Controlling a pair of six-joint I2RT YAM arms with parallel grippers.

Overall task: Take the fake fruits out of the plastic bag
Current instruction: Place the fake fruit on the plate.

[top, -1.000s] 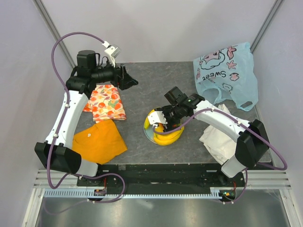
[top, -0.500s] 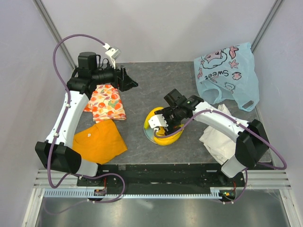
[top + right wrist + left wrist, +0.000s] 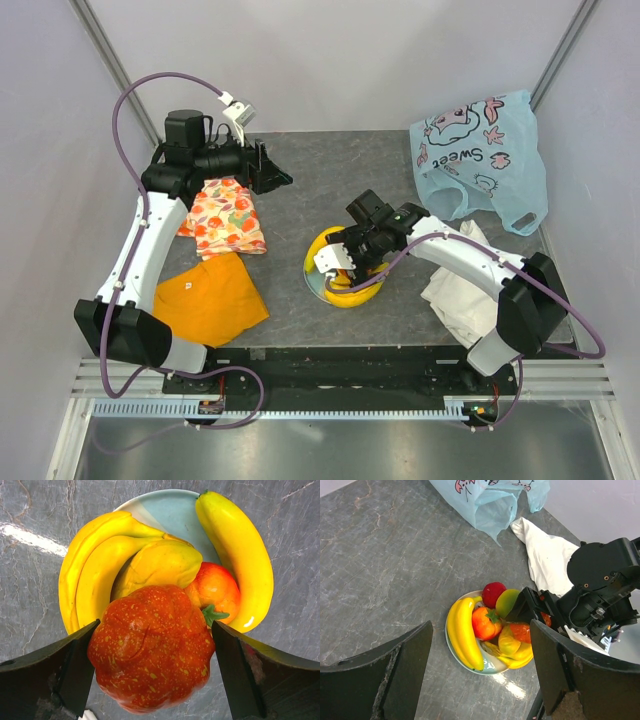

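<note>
Plastic bag (image 3: pixel 480 160): slack at the far right corner of the counter (image 3: pixel 330 180), well apart from both arms; contents cannot be told.
Fruits (image 3: pixel 470 630): bananas with red and yellow pieces, heaped on a plate (image 3: pixel 170 510) mid-counter.
Right pincer (image 3: pixel 155 625): over the plate, red-orange fruit (image 3: pixel 152 645) between its fingers; gripped or released cannot be told.
Left pincer (image 3: pixel 481 625): wide, empty, raised at far left.
Progress: judged nearly complete; remaining, settle this fruit and check the bag.
</note>
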